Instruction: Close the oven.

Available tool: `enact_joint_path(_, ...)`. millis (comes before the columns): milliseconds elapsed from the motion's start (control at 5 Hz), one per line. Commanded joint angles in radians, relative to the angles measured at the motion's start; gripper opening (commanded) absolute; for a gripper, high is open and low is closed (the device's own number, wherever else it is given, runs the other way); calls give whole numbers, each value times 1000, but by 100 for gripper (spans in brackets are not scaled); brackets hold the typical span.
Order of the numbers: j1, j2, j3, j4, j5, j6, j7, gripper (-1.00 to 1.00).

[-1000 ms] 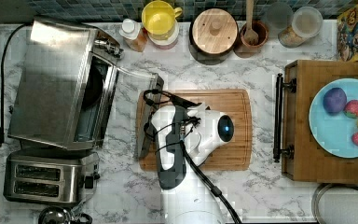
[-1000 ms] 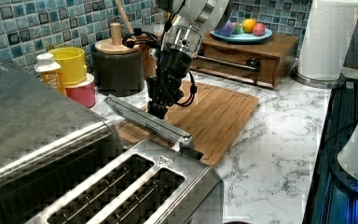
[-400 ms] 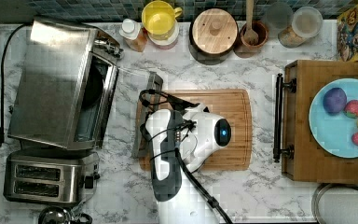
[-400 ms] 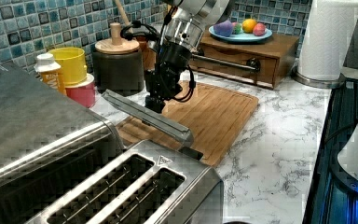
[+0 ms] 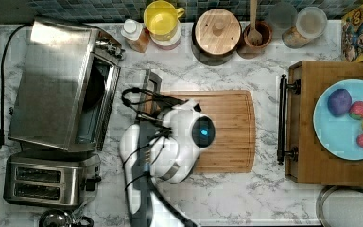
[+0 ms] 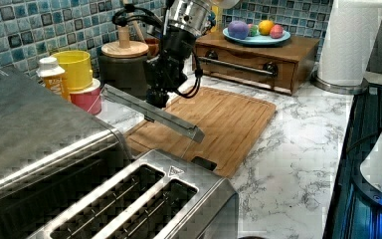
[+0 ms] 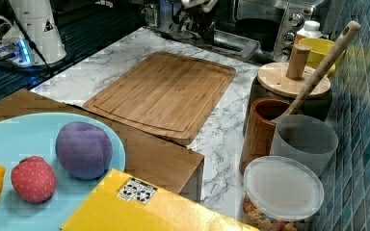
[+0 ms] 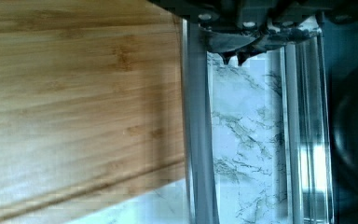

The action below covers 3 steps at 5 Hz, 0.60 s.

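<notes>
Oven of brushed steel, glass door hanging half-open, gripper at its bar handle, finger state unclear.

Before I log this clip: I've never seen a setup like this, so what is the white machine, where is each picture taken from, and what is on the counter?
The white machine is a single robot arm ending in a gripper. One picture looks straight down at the counter, two look across it from opposite ends, and one comes from a camera on the arm's wrist.

On the marble counter sit a steel oven with its glass door hanging partly open, a two-slot toaster, a wooden cutting board, jars and cups along the tiled wall, and a blue plate of toy fruit on a wooden box.

The gripper sits at the door's bar handle. Whether it grips the handle or just presses on it cannot be told.
</notes>
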Motion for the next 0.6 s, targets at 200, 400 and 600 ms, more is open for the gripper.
enact_joint_path(200,131,-54,140,312,-332,9,439,-100)
enact_joint_path(400,114,-64,143,362,-433,-42,561,-100)
enact_joint_path(600,103,-65,163,414,-539,-91,657,-100)
